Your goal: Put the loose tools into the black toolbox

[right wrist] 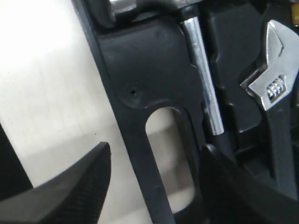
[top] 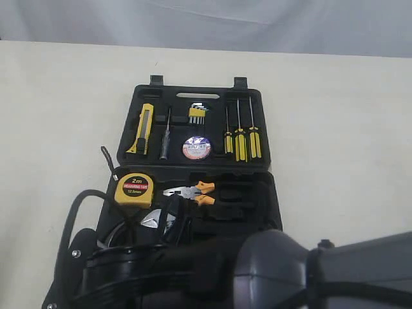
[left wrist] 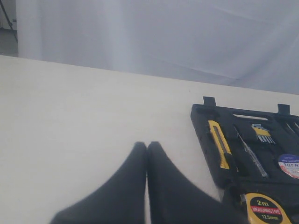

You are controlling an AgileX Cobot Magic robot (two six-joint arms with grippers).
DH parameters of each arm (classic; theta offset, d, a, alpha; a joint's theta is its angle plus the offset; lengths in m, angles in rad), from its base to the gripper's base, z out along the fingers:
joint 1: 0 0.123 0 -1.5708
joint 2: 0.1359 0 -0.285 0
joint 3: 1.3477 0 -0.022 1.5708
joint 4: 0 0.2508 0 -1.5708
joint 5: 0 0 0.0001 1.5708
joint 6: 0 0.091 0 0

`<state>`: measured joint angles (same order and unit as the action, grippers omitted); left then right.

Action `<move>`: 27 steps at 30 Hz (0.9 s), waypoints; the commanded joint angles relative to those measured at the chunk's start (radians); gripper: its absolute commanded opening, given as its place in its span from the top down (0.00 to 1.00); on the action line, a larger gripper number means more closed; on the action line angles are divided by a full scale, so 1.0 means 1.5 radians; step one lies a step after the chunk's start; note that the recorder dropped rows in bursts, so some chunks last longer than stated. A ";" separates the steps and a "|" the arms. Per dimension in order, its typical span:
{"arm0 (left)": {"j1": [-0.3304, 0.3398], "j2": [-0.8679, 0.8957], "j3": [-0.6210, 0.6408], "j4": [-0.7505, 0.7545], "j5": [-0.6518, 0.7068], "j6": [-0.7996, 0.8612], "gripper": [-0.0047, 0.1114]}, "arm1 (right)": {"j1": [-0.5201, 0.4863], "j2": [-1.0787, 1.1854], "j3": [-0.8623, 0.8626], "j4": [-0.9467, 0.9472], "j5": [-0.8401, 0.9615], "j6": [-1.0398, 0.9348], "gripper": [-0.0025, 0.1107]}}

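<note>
Knife (top: 143, 129), tape roll (top: 196, 148), tape measure (top: 134, 189), pliers (top: 196, 192) apparently seated in open toolbox (top: 248, 187).

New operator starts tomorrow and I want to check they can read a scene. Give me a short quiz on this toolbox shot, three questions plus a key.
1. True or false: the utility knife lies on the table outside the black toolbox.
2. Which tool lies beside the tape measure, in the same half of the toolbox?
A. pliers
B. hex keys
C. screwdrivers
3. Fill in: the fingers of the left hand are ___ (open or shut).

Key: 1 false; 2 A; 3 shut.
</note>
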<state>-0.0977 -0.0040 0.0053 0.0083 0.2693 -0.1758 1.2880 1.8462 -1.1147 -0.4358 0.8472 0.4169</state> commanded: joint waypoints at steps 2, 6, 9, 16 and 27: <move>-0.004 0.003 -0.004 -0.006 0.002 0.000 0.96 | 0.003 0.017 0.000 -0.008 -0.001 -0.032 0.50; -0.004 0.003 -0.004 -0.006 0.002 0.000 0.96 | 0.003 0.046 0.000 -0.038 0.000 -0.030 0.50; -0.004 0.003 -0.004 -0.006 0.002 0.000 0.96 | 0.003 0.059 0.000 -0.082 0.020 -0.006 0.50; -0.004 0.003 -0.004 -0.006 0.002 0.000 0.96 | 0.003 0.090 0.000 -0.097 0.049 0.004 0.84; -0.004 0.003 -0.004 -0.006 0.002 0.000 0.96 | 0.003 -0.068 -0.006 -0.053 0.187 -0.051 0.98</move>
<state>-0.0977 -0.0040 0.0053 0.0083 0.2693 -0.1758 1.2990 1.8193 -1.1147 -0.5589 1.0413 0.3645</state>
